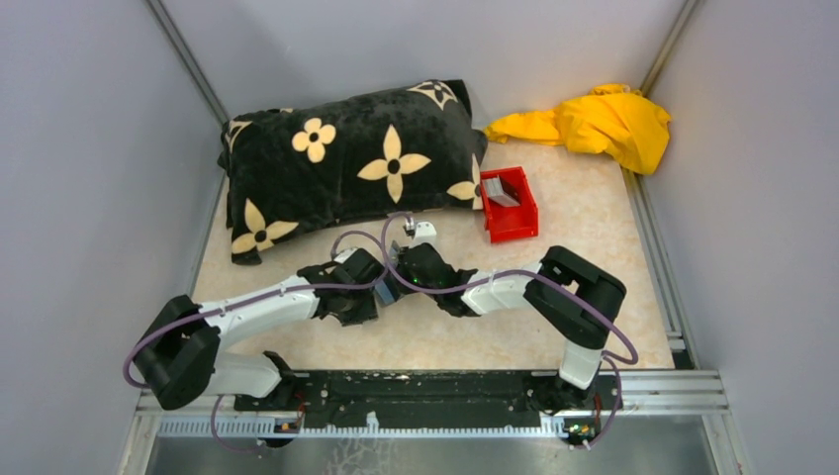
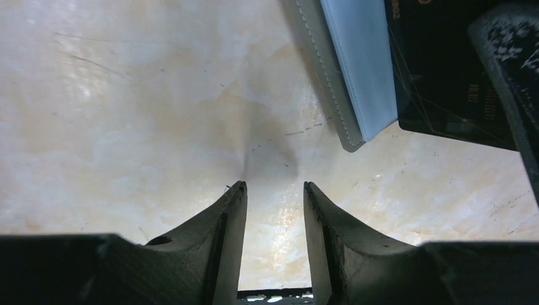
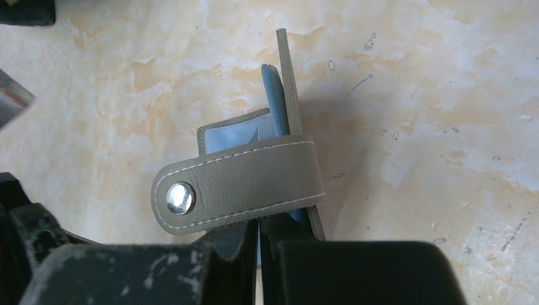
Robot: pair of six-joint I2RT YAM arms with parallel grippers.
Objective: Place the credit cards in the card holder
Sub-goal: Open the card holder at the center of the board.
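The card holder (image 3: pixel 254 178) stands on edge over the middle of the table (image 1: pixel 594 267), slightly toward its near edge. The right gripper (image 3: pixel 260 238) is pressed together on the holder's lower cover. The left gripper (image 2: pixel 274 187) hangs just beside it, fingers spread, pinching nothing. A dark card (image 2: pixel 445 76) lies against the blue lining (image 2: pixel 362 63); whether it sits in a pocket cannot be told. Further credit cards (image 1: pixel 500 188) rest in the red bin (image 1: pixel 514 230), right of centre toward the table's far edge. The holder looks light and soft, its leaves and snap strap (image 3: pixel 180 197) free to flop, so the stitched cover is the better hold. The cards are probably stiff, thin and slick: pinch across a short edge.
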